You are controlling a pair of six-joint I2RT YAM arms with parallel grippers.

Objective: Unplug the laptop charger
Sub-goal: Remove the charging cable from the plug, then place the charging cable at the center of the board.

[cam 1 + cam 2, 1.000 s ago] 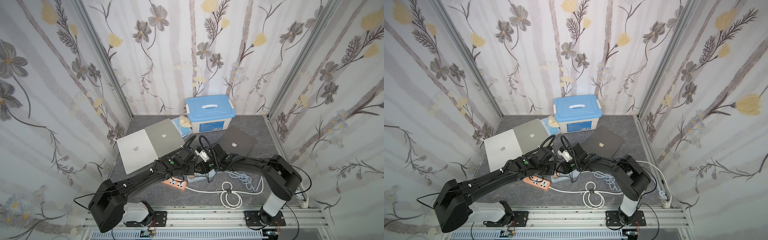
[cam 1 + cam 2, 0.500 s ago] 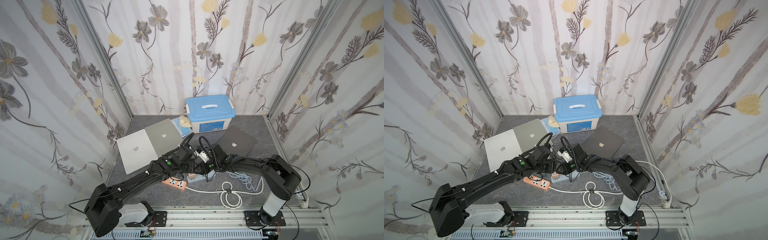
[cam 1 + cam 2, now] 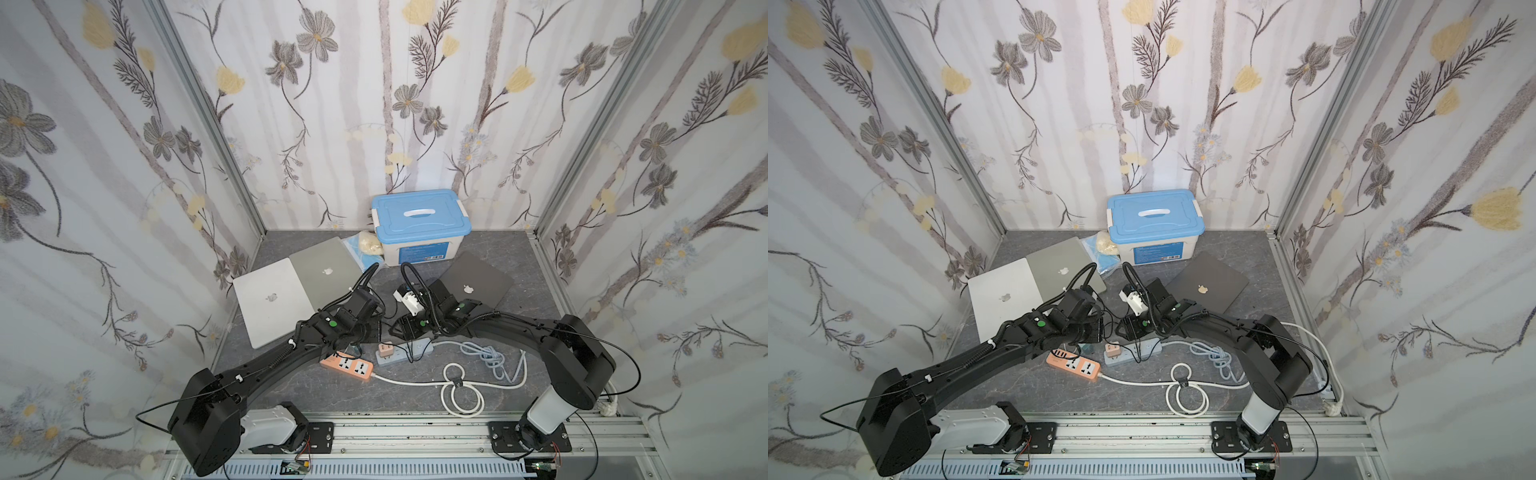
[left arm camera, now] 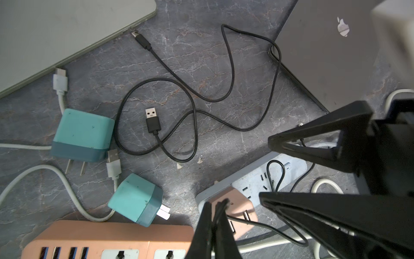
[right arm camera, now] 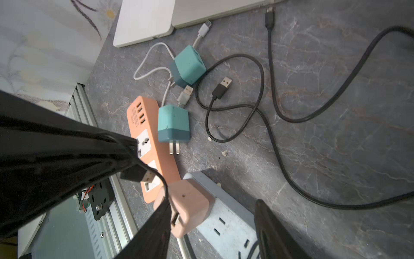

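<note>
The laptop charger, a salmon-pink cube with rounded corners, sits on the end of a pale grey-blue power strip near the front middle of the worktop. From here I can't quite tell whether its prongs are pushed fully home. An orange power strip lies just beside it, the two strips nearly meeting at their ends.

Room is tight. Flowered walls close in on three sides. Two silver laptops overlap at the back left, a dark grey laptop lies at the back right, and a blue-lidded box stands against the rear wall. The bare patch of dark, veined stone between the laptops is strewn with a looping black USB cable and two teal chargers, both lying unplugged with their prongs showing. A coiled white cord takes up the front right.

Both arms stretch low from the front rail, elbows bowed outward, and their wrists meet over the strips. The left claw is clenched on a thin black cable, whose USB plug hangs free just beside the charger. The right claw is released, jaws spread. One matte black finger hovers clear of the charger. The other stands apart, above the strip's sockets.
</note>
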